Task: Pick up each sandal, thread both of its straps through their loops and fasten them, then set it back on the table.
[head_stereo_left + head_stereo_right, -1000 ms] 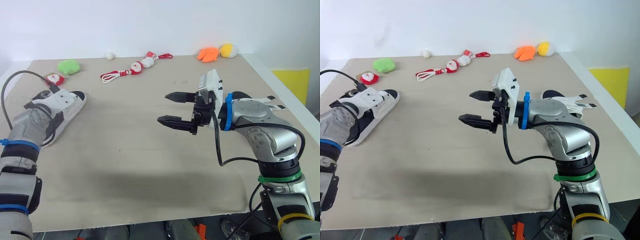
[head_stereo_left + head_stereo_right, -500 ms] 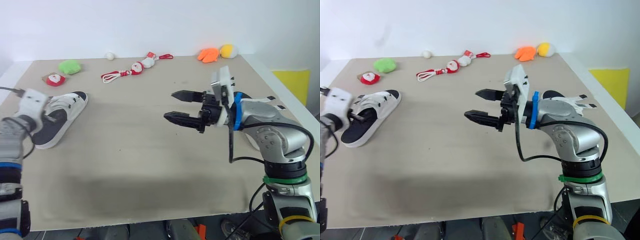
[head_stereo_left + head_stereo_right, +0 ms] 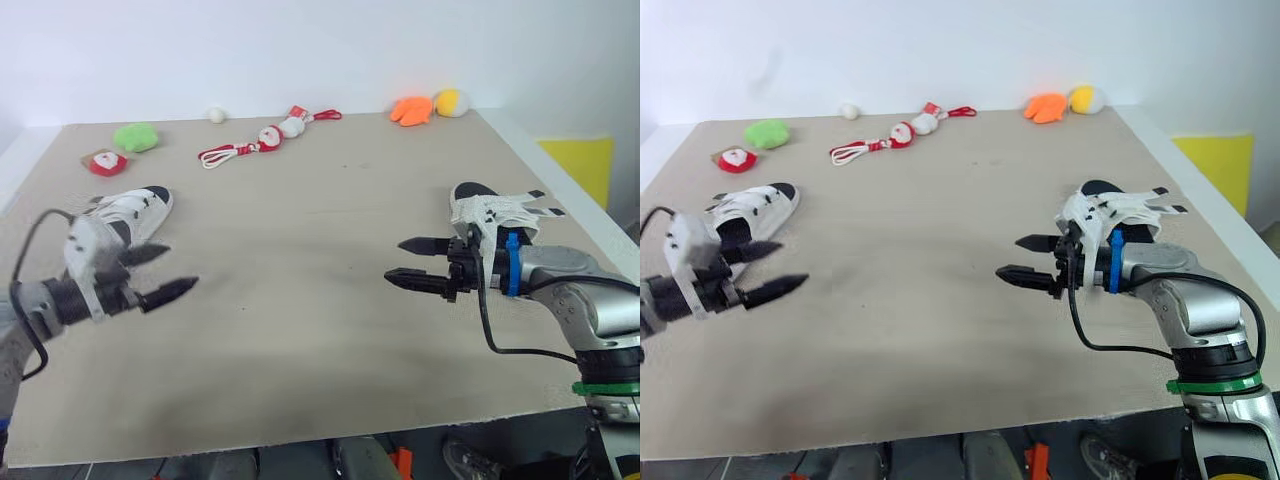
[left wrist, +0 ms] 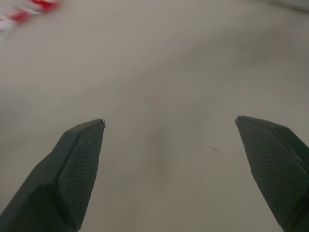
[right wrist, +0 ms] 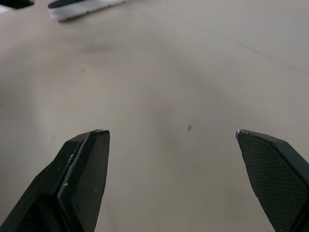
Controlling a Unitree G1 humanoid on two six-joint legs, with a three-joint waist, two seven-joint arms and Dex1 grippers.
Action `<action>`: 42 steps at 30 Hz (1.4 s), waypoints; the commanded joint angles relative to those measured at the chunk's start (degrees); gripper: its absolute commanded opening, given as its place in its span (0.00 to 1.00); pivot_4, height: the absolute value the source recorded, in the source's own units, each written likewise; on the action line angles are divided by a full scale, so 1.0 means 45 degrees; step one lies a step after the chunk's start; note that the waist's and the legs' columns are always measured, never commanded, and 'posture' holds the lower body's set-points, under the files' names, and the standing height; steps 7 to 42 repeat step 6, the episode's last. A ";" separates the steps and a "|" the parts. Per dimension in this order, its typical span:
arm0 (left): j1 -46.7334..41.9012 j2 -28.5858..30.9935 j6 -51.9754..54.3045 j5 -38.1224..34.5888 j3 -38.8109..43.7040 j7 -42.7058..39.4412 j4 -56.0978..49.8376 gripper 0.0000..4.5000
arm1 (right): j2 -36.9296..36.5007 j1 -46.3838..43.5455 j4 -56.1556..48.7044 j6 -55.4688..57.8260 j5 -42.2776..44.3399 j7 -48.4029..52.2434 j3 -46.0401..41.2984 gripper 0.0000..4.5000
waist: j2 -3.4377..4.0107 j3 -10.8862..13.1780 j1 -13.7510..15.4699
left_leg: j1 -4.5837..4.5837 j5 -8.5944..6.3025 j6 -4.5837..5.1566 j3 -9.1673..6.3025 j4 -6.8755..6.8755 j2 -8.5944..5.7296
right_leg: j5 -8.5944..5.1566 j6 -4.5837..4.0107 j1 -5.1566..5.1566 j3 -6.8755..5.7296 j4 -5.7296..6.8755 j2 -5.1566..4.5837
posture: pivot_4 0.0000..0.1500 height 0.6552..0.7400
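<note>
Both sandals lay on the bench [image 3: 300,200], soles down, neither one held. The left-hand sandal [image 3: 130,212], white with a black footbed, sat toward 9 o'clock; the right-hand sandal [image 3: 490,210] sat toward 3 o'clock, with two strap ends jutting out past its side toward the bench edge.

The left tool [image 3: 178,268] hovered just on the 5 o'clock side of the left-hand sandal, released, fingers spread wide and empty. The right tool [image 3: 395,260] hung near the right-hand sandal, on its 8 o'clock side, likewise released and grasping nothing. The two tools pointed toward each other across bare bench.

Along the 12 o'clock edge lay a green plush [image 3: 137,136], a red-and-white toy [image 3: 107,161], a string of Santa figures [image 3: 265,140], a white ball [image 3: 216,114], an orange toy [image 3: 413,110] and a yellow one [image 3: 452,101].
</note>
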 commanded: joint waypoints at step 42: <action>-0.0519 -0.0053 -0.0468 0.0022 -0.0010 0.0408 -0.0246 0.99 | -0.0345 -0.0029 0.0094 -0.0370 -0.0394 0.0195 -0.0401 1.00 | 0.0001 0.0001 -0.0001 | 0.0001 0.0023 0.0033 0.0004 0.0057 -0.0012 | 0.0023 -0.0004 0.0019 0.0013 0.0002 -0.0002 | 1.00 1.00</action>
